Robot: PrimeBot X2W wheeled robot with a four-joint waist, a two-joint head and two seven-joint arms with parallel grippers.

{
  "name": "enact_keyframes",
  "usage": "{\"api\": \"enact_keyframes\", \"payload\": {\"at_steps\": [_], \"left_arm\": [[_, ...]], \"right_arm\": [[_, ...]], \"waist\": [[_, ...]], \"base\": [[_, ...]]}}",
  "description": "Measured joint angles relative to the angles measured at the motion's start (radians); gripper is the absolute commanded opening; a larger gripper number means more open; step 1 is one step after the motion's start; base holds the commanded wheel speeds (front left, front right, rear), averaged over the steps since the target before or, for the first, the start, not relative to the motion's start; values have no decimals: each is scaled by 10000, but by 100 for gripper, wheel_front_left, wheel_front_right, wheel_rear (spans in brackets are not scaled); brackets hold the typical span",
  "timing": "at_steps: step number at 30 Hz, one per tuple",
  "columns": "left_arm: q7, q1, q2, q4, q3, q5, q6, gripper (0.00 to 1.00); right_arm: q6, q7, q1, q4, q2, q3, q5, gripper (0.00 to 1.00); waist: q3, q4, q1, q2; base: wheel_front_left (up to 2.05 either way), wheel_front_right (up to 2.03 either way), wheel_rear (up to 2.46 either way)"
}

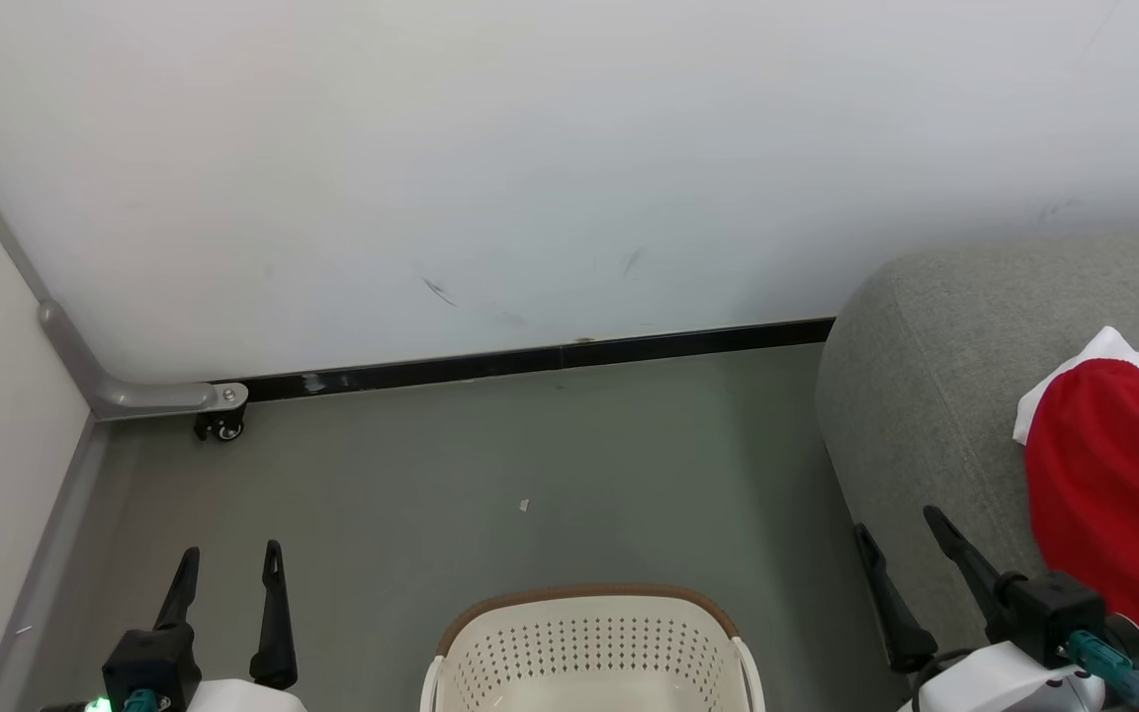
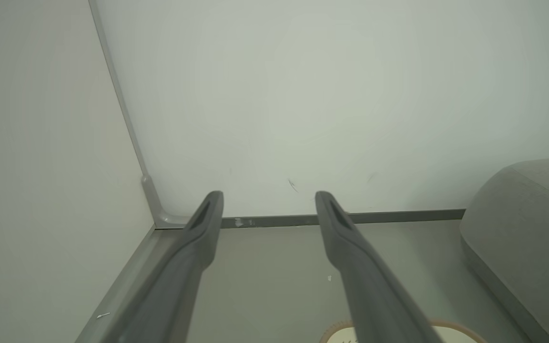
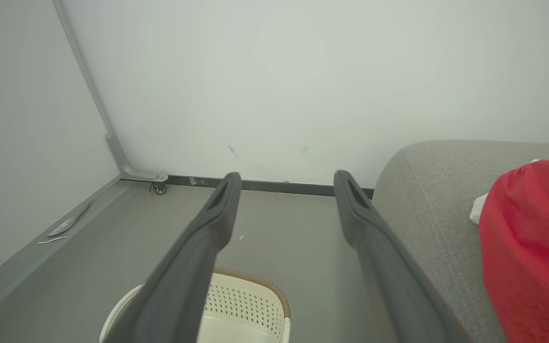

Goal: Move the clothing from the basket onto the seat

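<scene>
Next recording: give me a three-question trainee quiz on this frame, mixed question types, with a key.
1. True or false: the clothing lies on the seat.
2. The basket stands on: A the seat, B the floor, C a table.
3. Missing word: the left gripper and right gripper both stand ___, holding nothing.
Key: 1 true; 2 B; 3 open.
</scene>
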Motion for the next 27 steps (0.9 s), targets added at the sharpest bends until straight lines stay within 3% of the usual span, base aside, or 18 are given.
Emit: {"api": "enact_keyframes", "payload": {"at_steps": [8, 9, 18, 27], "left_arm": [[0, 0, -4, 105, 27, 19, 0, 100], [0, 0, -8, 105, 27, 61, 0, 0], [58, 648, -570, 972, -192, 36, -2, 0], [499, 648, -579, 1112, 213, -1070, -280, 0]], "right_arm": [[0, -65, 9, -105, 0, 36, 33, 100], [0, -65, 11, -109, 0, 35, 58, 0], [0, -54, 699, 782, 167, 209, 77, 0], [0, -56, 812, 499, 167, 466, 1174, 0]], "waist": [[54, 19, 0, 0], [60, 22, -1, 0], [65, 23, 0, 0], [92, 25, 0, 0]], "base": [[0, 0, 0], [0, 0, 0], [0, 0, 0], [0, 0, 0]]}}
